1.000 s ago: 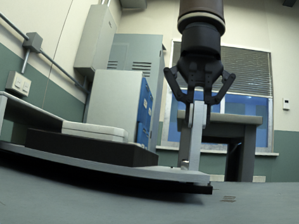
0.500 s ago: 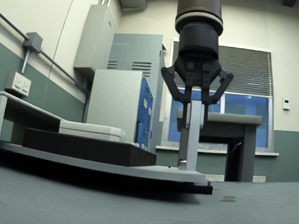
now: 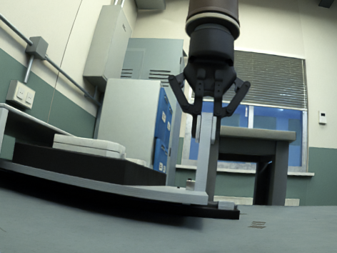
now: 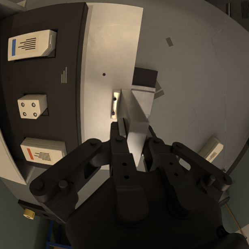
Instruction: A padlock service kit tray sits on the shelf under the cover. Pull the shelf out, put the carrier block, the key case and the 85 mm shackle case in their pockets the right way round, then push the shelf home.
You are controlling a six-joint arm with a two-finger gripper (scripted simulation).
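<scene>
The dark tray (image 4: 41, 88) sits on the pale shelf (image 4: 109, 62), which is drawn out from under the cover. The shelf's upright handle (image 4: 133, 116) is gripped near its top by my closed gripper (image 4: 133, 137). In the tray, a case with a blue stripe (image 4: 30, 45) lies in the far pocket, tilted with one end raised, the small block with four holes (image 4: 32, 106) sits in the middle pocket, and a case with an orange stripe (image 4: 43, 151) lies in the near pocket. From the side camera the handle (image 3: 206, 153) stands at the shelf's front edge.
Another pale case (image 4: 210, 148) lies loose on the floor to the right of my gripper. The cover's edge (image 3: 21, 114) overhangs the shelf's back end on the left. A grey cabinet (image 3: 132, 118) and a table (image 3: 257, 143) stand behind.
</scene>
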